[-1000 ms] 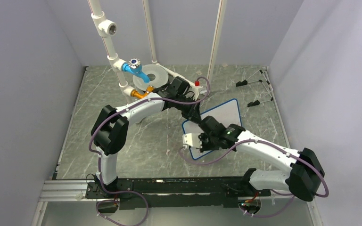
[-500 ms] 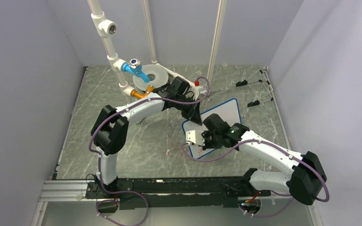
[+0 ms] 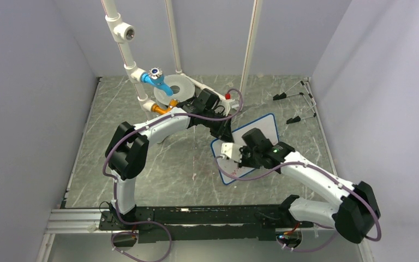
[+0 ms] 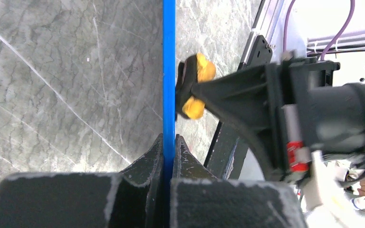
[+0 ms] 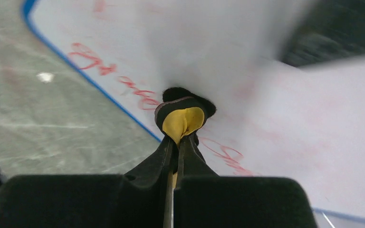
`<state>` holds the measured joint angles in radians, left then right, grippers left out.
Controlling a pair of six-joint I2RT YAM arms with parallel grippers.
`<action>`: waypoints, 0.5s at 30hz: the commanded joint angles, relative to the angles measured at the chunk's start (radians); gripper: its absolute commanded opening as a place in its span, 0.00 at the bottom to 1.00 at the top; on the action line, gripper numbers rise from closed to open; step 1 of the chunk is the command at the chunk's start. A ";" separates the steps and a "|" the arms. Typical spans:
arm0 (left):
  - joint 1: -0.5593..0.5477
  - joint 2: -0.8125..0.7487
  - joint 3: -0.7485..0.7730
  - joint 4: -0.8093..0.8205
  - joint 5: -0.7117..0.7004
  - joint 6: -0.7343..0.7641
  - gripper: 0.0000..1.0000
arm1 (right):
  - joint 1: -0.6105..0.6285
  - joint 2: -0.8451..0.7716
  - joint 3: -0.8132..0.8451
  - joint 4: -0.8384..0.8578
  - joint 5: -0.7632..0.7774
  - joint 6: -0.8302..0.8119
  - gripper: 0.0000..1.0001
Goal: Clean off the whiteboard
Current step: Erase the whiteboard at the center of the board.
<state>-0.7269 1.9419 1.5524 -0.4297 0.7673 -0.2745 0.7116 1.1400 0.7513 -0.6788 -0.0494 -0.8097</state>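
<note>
The whiteboard point(image 3: 263, 126) sits right of centre on the bench point(image 3: 158, 164), between my two arms. It does not lie flat but is tipped up. Its face looks partly cleaned to me. The middle and far side are white with only a faint pink haze, but clear red writing point(image 5: 138, 92) remains in a line along the edge nearest the wrist camera, just inside the blue rim point(image 4: 169, 71).

My left tool point(image 4: 168, 142) is closed tight on that rim and pins the board in place. My right tool point(image 5: 177, 142) is closed on a small yellow-and-black eraser point(image 5: 183, 118), whose dark pad is pressed to the board's face, close to the remaining strokes.

I judge the job roughly half done. The edge lettering and the pink residue are what is left.
</note>
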 commanded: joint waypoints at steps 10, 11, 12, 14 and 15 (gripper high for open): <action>-0.015 -0.043 -0.005 -0.024 0.095 -0.021 0.00 | 0.015 -0.025 -0.009 0.005 -0.066 -0.069 0.00; -0.015 -0.043 -0.005 -0.024 0.095 -0.020 0.00 | 0.037 -0.024 -0.019 -0.010 -0.079 -0.079 0.00; -0.013 -0.044 -0.005 -0.024 0.096 -0.020 0.00 | 0.053 -0.019 -0.024 -0.025 -0.092 -0.089 0.00; -0.013 -0.044 -0.003 -0.025 0.096 -0.020 0.00 | 0.074 -0.008 -0.027 -0.055 -0.114 -0.105 0.00; -0.013 -0.044 -0.004 -0.026 0.096 -0.020 0.00 | 0.080 -0.002 -0.027 -0.060 -0.118 -0.107 0.00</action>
<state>-0.7261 1.9419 1.5463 -0.4412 0.7776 -0.2768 0.7551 1.1141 0.7410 -0.6693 -0.0727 -0.8616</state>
